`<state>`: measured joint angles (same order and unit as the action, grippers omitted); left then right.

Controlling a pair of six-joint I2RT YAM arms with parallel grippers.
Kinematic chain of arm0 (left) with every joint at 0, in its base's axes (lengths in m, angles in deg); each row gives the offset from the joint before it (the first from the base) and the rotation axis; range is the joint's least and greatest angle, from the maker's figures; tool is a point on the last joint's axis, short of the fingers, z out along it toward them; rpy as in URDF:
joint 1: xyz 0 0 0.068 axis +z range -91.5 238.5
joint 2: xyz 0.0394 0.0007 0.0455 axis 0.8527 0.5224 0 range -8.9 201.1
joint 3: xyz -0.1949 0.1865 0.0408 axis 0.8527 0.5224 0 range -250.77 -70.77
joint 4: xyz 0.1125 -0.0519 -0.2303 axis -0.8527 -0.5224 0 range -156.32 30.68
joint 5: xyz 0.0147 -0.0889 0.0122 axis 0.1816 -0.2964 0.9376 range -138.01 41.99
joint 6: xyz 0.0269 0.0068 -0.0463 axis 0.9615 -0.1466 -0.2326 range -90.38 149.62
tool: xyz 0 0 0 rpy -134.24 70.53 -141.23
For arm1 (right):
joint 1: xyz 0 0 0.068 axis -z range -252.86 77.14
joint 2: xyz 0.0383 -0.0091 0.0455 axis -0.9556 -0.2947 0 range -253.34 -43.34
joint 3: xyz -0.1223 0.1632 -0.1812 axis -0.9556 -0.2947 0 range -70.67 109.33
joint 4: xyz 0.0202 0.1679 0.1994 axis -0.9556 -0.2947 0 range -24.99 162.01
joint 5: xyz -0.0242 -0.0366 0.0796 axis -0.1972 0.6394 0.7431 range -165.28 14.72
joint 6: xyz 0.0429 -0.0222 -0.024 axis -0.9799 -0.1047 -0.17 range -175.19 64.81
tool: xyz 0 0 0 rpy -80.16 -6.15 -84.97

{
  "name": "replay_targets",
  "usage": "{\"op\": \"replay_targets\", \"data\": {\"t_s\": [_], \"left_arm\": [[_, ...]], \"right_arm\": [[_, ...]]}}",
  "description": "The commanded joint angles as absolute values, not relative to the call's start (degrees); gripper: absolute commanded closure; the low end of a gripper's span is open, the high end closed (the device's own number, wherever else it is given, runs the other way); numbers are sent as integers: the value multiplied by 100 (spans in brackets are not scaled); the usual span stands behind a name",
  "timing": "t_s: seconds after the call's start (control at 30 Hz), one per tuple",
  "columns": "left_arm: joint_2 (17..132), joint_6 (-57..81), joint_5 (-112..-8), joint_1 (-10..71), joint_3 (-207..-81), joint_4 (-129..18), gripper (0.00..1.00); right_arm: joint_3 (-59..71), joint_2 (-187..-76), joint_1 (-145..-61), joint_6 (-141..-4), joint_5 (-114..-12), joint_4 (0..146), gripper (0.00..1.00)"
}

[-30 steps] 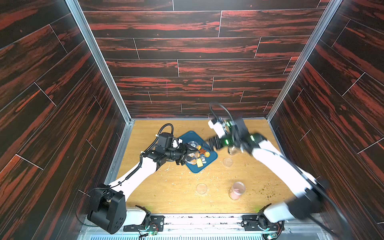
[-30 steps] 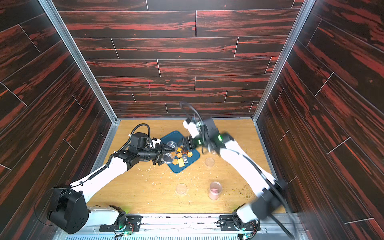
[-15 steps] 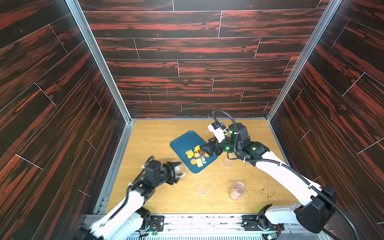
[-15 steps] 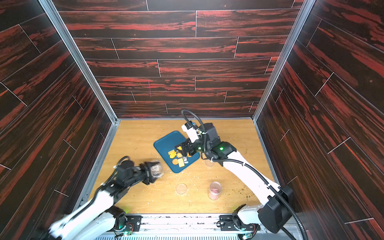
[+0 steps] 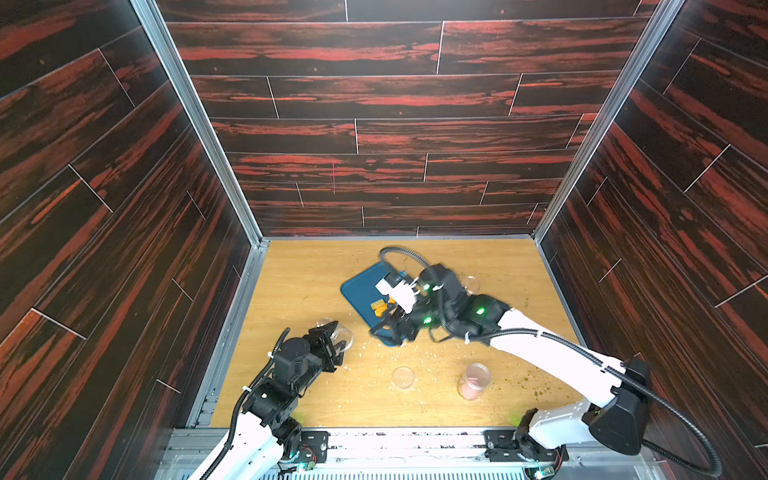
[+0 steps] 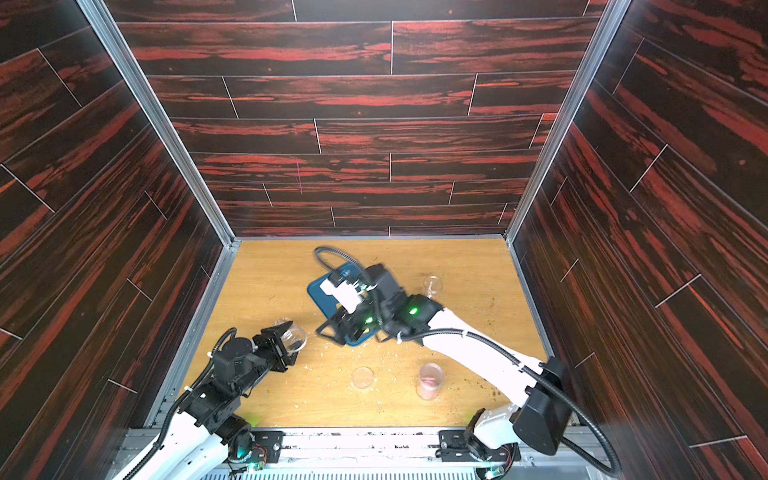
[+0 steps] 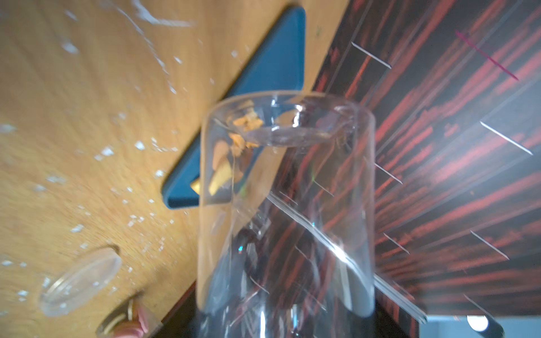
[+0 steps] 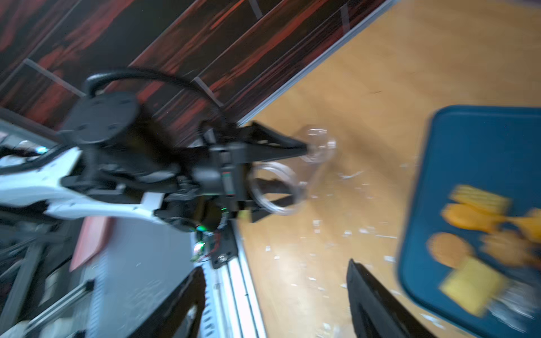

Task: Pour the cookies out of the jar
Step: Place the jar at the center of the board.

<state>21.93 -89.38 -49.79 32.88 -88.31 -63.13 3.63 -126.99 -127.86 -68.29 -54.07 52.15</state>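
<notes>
**Pour Step Complete: Jar Handover Pending**

The left pincer is clamped on the clear jar and holds it tipped above the near-left part of the bench. In the left wrist view the jar appears empty. The cookies lie in a loose heap on the blue tray at bench centre, right of the jar and apart from it. The right pincer hangs over the tray's near corner, jaws spread, gripping nothing.

The pour appears finished. The next move calls for keeping the jar up while the right pincer comes over to take hold of it. The glass is smooth, so release should follow firm contact.
</notes>
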Motion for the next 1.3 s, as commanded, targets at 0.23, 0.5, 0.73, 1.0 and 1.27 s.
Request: {"op": "replay_targets", "data": {"t_s": [0.23, 0.5, 0.73, 1.0, 1.27], "left_arm": [[2573, -10654, -4948, 3260, -9027, -5912, 36], [2558, -10652, -4975, 3253, -9102, -5912, 36], [2359, -10699, -4878, 3251, -9063, -6015, 36], [2377, -10713, -4740, 3240, -9054, -5941, 36], [2534, -10645, -4627, 3229, -9160, -5941, 33]], "right_arm": [[667, -13840, -13087, -7035, -5885, 5680, 25], [1246, -14581, -13030, -6987, -6202, 5584, 40], [1626, -14985, -12994, -6984, -6249, 5358, 61], [1712, -15017, -13072, -7016, -6397, 5287, 84], [1830, -14991, -13280, -7444, -6890, 4996, 100]]}}
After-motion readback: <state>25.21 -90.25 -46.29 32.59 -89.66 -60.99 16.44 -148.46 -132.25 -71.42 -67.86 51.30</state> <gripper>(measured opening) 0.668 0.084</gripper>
